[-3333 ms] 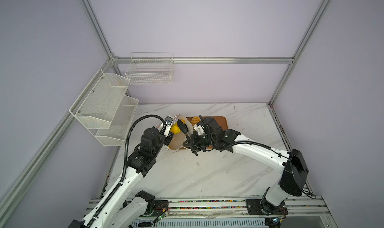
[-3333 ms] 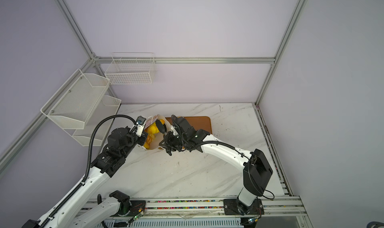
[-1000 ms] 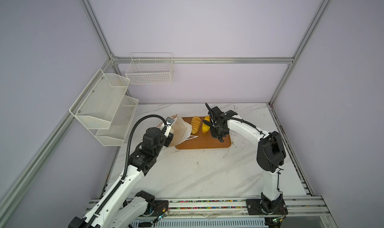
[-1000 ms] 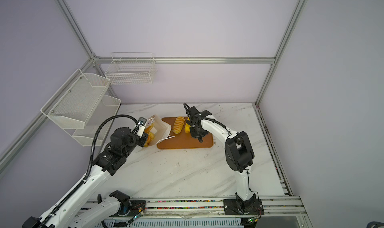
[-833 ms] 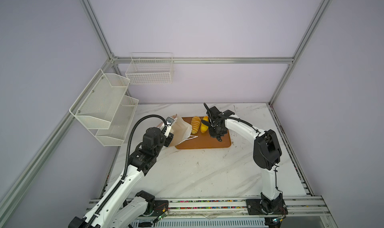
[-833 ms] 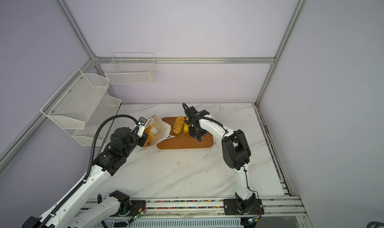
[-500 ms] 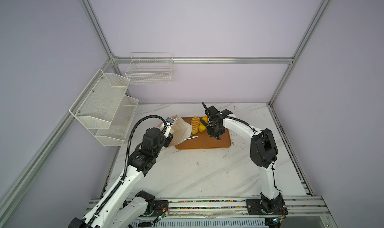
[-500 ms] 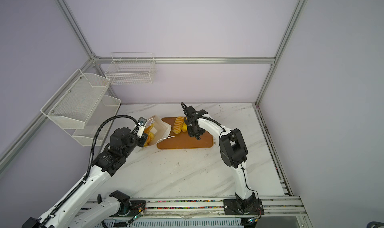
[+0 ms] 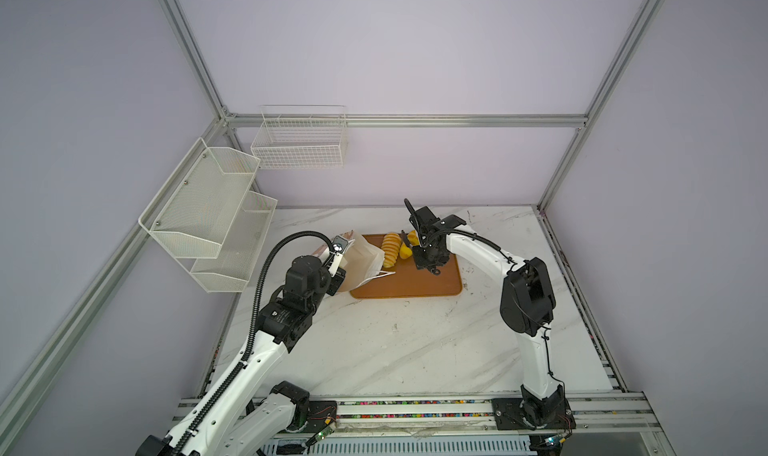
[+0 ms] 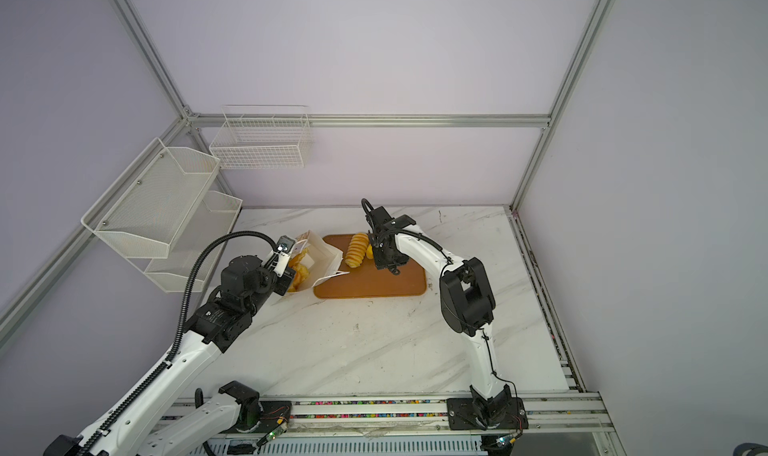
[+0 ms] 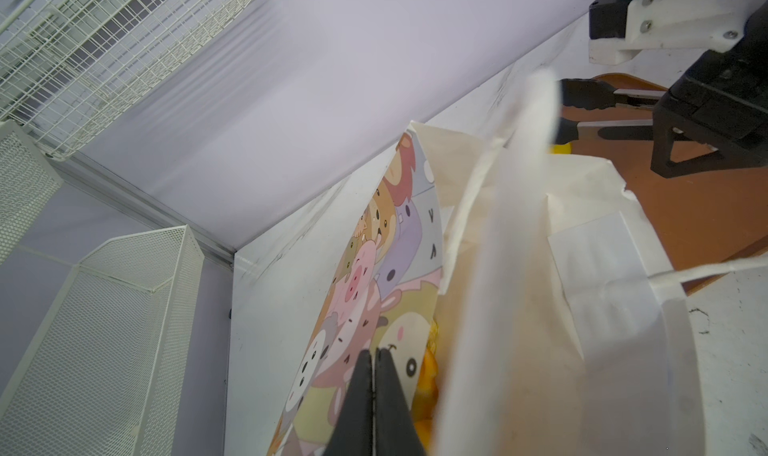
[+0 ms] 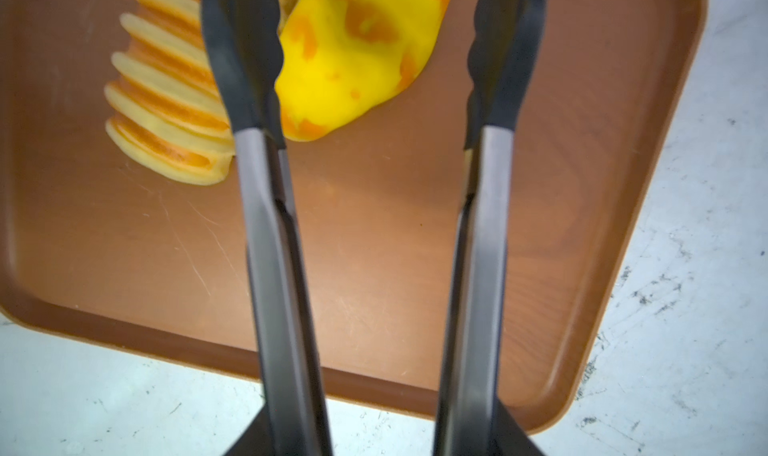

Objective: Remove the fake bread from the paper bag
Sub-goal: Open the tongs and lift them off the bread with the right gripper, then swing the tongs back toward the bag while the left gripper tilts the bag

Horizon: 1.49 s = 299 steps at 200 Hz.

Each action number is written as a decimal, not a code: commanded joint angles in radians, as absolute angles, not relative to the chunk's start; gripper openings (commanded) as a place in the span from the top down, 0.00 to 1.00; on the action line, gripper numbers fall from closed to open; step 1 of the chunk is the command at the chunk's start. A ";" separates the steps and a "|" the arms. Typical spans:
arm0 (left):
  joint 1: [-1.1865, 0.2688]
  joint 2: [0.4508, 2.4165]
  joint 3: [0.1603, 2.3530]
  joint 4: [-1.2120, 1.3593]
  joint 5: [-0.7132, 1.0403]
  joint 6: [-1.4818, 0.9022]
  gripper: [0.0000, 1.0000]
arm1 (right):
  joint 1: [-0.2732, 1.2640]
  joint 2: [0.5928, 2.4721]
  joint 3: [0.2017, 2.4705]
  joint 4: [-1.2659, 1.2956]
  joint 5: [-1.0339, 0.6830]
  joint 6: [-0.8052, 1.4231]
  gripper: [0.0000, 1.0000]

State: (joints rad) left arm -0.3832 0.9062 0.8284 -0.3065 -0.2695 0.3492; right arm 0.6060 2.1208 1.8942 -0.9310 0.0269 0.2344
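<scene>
Right wrist view: right gripper point(image 12: 374, 58) spread open over a yellow bun point(image 12: 357, 54) on the tray point(image 12: 374, 233); lift straight up. Left gripper point(image 11: 375, 395) pinches the paper bag point(image 11: 374, 266), bread inside.

Lilac walls point(image 9: 415, 58), aluminium frame point(image 9: 399, 120), perhaps-marble tabletop point(image 9: 395, 341), white wire baskets point(image 9: 301, 142) at left.

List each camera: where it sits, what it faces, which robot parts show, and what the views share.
Top views: high at the front, looking down at the table; both arms show.
Left wrist: behind the shut left gripper pinching the paper bag.
Right wrist: above the tray; open right gripper straddles a yellow bun.
Shared: tray, ridged roll.
</scene>
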 commanded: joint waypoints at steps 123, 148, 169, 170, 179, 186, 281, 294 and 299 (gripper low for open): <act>-0.385 0.956 0.982 -0.358 -0.264 0.392 1.00 | 0.736 1.902 1.854 -0.882 0.060 0.332 0.53; -0.387 1.000 1.040 -0.430 -0.259 0.391 1.00 | 0.834 1.800 1.688 -0.778 0.035 0.418 0.54; -0.386 1.017 1.088 -0.500 -0.259 0.387 1.00 | 0.882 1.749 1.581 -0.730 0.035 0.472 0.54; -0.386 1.017 1.089 -0.502 -0.259 0.387 1.00 | 0.885 1.747 1.572 -0.724 0.035 0.475 0.54; -0.387 1.017 1.100 -0.524 -0.255 0.384 1.00 | 0.895 1.729 1.531 -0.694 0.030 0.491 0.54; -0.386 1.015 1.105 -0.540 -0.248 0.383 1.00 | 0.899 1.721 1.503 -0.674 0.016 0.499 0.55; -0.386 1.081 1.178 -0.693 -0.188 0.350 0.78 | 0.952 1.756 1.449 -0.545 -0.082 0.468 0.56; -0.387 1.093 1.197 -0.705 -0.182 0.355 0.70 | 0.955 1.755 1.450 -0.540 -0.086 0.468 0.56; -0.387 1.097 1.208 -0.711 -0.181 0.360 0.68 | 0.956 1.754 1.448 -0.537 -0.086 0.468 0.56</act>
State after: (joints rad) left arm -0.3832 1.0840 1.0767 -0.6827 -0.1989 0.3618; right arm 0.9447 1.7542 1.4311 -0.5900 -0.0708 0.4736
